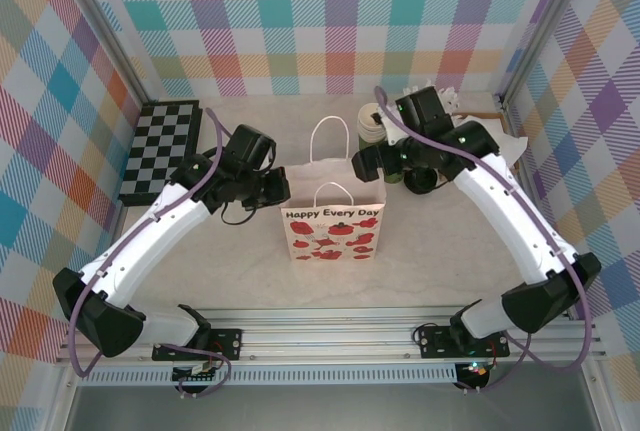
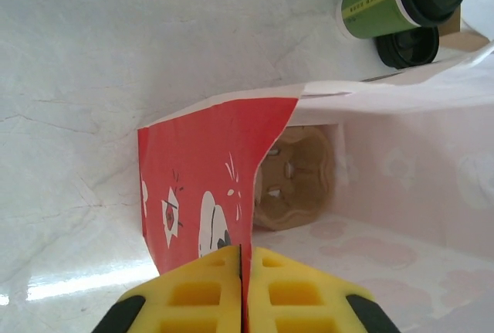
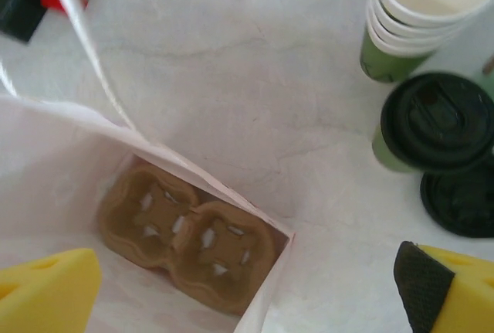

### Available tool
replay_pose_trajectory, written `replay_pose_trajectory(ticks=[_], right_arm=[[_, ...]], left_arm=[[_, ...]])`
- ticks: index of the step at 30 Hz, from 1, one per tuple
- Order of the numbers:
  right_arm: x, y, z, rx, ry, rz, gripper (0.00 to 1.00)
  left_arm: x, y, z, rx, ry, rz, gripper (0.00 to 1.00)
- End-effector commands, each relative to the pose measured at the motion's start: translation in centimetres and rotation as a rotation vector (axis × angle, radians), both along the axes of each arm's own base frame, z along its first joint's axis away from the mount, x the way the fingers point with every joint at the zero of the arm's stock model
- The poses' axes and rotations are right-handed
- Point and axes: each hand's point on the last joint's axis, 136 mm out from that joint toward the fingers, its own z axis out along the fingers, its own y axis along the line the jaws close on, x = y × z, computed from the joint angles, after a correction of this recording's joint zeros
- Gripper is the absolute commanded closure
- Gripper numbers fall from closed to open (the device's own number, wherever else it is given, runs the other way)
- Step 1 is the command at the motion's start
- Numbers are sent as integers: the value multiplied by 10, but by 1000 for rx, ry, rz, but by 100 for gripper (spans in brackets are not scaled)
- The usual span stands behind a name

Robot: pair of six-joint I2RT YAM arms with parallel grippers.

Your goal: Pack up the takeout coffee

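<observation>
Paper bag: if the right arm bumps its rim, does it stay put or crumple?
Likely floppy: the bag wall is thin paper, creased where the left gripper pinches it. Probably light and tippy too: a cardboard cup carrier is all I see inside.

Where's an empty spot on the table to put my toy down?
The white table is bare in front of the white paper bag with red prints. Also free: the strip behind the bag, between the black-and-white checkerboard and the stack of lidless cream-rimmed cups. The far right is crowded: that stack and a dark green paper cup with a black lid.
</observation>
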Motion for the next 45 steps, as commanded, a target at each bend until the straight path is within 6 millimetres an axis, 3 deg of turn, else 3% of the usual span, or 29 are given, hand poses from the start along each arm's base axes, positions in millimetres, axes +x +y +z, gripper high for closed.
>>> replay_pose_trajectory(ticks=[1, 3, 10, 15, 24, 31, 39, 41, 45], right_arm=[[3, 23, 1, -59, -86, 302, 15], [4, 29, -1, -68, -50, 354, 27], [4, 29, -32, -153, 95, 459, 43], [-1, 42, -19, -72, 120, 493, 66], [1, 35, -15, -39, 109, 346, 100], [-1, 23, -14, 46, 199, 33, 100], [-6, 30, -19, 245, 231, -253, 100], [-6, 35, -18, 280, 218, -266, 100], [-6, 44, -15, 289, 201, -270, 99]], left_arm=[[1, 4, 6, 38, -24, -25, 94], [2, 2, 8, 43, -39, -55, 95], [5, 7, 18, 57, -96, -80, 93], [9, 11, 17, 62, -87, -77, 93], [17, 5, 38, -25, -131, -116, 83], [28, 26, 71, 4, -255, -45, 49], [41, 69, 101, 28, -443, 211, 8], [43, 78, 104, 22, -474, 275, 1], [44, 87, 111, 11, -515, 331, 0]])
